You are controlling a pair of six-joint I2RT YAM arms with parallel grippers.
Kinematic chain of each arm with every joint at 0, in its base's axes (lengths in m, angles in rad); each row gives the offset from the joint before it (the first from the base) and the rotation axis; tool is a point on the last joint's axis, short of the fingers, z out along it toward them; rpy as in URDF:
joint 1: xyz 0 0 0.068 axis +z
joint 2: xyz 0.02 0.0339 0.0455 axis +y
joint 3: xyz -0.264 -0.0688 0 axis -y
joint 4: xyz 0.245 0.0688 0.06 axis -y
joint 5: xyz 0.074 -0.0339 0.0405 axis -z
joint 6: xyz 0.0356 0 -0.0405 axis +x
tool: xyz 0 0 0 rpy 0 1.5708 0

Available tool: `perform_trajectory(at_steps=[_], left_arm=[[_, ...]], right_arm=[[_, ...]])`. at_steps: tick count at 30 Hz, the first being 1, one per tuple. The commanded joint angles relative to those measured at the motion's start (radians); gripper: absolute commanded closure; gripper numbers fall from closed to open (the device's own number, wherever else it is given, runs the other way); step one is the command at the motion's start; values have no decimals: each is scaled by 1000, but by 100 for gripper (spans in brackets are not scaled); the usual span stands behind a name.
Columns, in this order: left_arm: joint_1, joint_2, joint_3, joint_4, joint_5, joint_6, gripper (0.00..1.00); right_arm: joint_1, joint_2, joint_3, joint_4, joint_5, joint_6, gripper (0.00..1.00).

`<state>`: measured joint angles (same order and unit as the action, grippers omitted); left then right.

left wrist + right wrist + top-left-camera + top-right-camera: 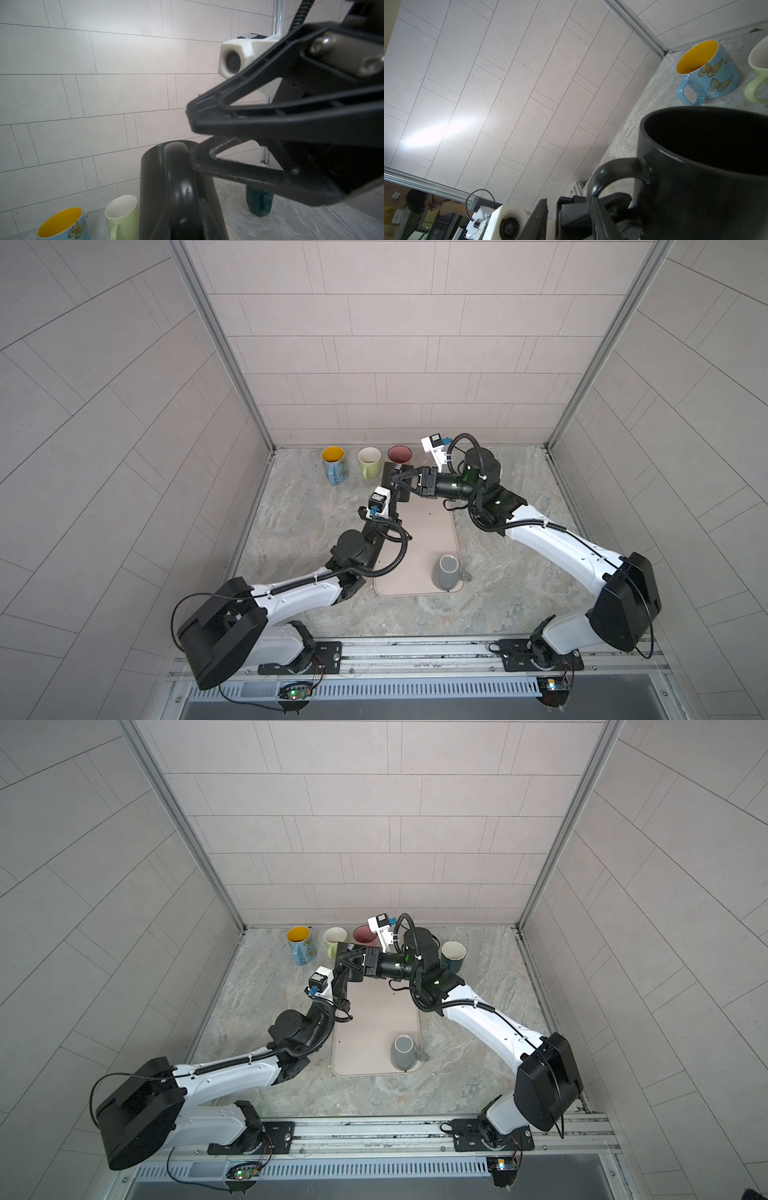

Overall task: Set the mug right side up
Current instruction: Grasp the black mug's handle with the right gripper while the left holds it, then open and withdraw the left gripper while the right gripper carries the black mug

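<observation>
A black mug (390, 469) (695, 187) is at the back middle, by the mat's far end, mouth up. My left gripper (182, 207) (395, 490) is shut on its handle (178, 176). My right gripper (395, 480) (193, 141) reaches in from the right with its jaws apart. Its lower finger (207, 164) touches the top of the handle and the upper one stays off the mug. The mug's base is hidden, so I cannot tell whether it stands or hangs. A grey mug (446, 572) (403, 1052) stands upside down on the mat's near right corner.
A beige mat (424, 531) lies mid-table. Along the back wall stand upright mugs: blue butterfly (333, 466), pale green (369, 462), dark red (400, 454) and teal (452, 955). Tiled walls close in three sides.
</observation>
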<state>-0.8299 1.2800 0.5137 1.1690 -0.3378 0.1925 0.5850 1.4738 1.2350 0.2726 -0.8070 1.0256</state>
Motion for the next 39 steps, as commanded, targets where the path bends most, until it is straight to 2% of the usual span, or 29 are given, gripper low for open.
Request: perform_trajectory(at_steps=[1, 11, 22, 30, 35, 39], left_arm=[[-10, -21, 14, 150, 19, 20, 100], [-11, -32, 12, 150, 2, 33, 100], [-14, -19, 11, 150, 14, -14, 100], [-15, -16, 12, 148, 20, -26, 100], [-17, -16, 8, 148, 20, -34, 100], [-18, -16, 5, 146, 25, -41, 100]], right_arm=[[-1, -4, -2, -15, -5, -4, 64], [-1, -16, -1, -92, 20, -56, 64], [2, 38, -4, 70, -17, 51, 64], [13, 67, 3, 96, -26, 72, 65], [12, 78, 6, 112, -27, 80, 67], [13, 85, 5, 112, -27, 80, 77]])
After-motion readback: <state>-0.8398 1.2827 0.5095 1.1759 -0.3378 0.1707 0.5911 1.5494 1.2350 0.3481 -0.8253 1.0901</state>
